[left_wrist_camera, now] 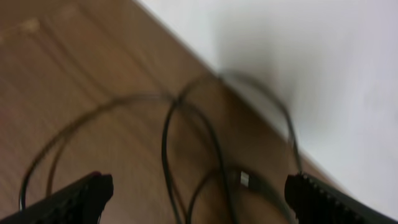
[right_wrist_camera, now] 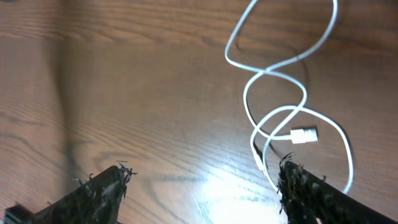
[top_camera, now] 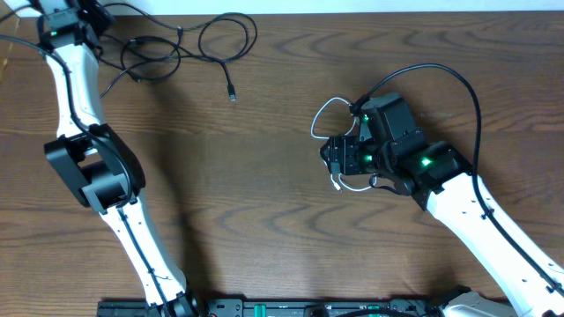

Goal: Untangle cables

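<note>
While both arms hang over the table point(top_camera: 264, 220), neither has hold of anything. The left gripper point(left_wrist_camera: 199, 186) has its jaws spread wide and empty. The black cables point(left_wrist_camera: 168, 134) lie in loose, crossed loops on the wood just ahead of and between the jaws, with a small plug point(left_wrist_camera: 244, 179) nearer the right-hand finger, though this view is blurred. The right gripper point(right_wrist_camera: 204, 169) is likewise wide open and empty. The white cable point(right_wrist_camera: 261, 73) lies ahead of its jaws, off to the right-hand finger's side, twisted into overlapping loops. Its lowest loop runs just beside that finger point(right_wrist_camera: 311, 193), and the cable's plug point(right_wrist_camera: 303, 134) rests just ahead of it.
</note>
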Tool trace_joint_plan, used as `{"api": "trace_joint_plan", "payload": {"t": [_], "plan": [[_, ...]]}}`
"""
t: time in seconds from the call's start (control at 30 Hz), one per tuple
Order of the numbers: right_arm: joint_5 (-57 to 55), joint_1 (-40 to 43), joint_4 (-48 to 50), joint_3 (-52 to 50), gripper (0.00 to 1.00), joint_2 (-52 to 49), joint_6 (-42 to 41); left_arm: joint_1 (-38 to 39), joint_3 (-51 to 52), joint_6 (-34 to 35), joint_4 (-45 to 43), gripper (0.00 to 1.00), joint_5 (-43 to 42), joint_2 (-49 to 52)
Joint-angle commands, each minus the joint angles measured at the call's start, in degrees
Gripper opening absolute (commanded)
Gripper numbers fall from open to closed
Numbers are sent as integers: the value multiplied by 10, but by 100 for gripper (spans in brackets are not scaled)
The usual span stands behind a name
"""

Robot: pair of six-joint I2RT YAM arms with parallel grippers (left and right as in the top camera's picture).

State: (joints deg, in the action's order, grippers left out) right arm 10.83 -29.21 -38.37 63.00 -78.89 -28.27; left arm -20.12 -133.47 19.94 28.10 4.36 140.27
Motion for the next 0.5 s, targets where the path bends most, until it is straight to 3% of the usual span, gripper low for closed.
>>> {"api": "trace_joint_plan", "payload": {"t": [0.0, 0.03, 0.07, 0.23, 0.37, 0.47], "plan": [[-2, -6, -14, 0, 86, -2, -6, 8, -11, -10, 44, 94, -3, -24], [-2, -6, -19, 0, 97, -2, -6, 9, -11, -11, 58, 94, -3, -24], [-2, -6, -25, 0, 99, -2, -4, 10, -11, -11, 73, 94, -9, -26], [-30, -4, -54, 0, 99, -2, -4, 20, -11, 3, 139, 94, -120, -53], [-67, 14, -88, 0, 99, -2, -13, 32, -11, 92, 166, 94, -305, -80], [-73, 45, -113, 0, 99, -2, -33, 52, -11, 110, 175, 94, -464, -96]]}}
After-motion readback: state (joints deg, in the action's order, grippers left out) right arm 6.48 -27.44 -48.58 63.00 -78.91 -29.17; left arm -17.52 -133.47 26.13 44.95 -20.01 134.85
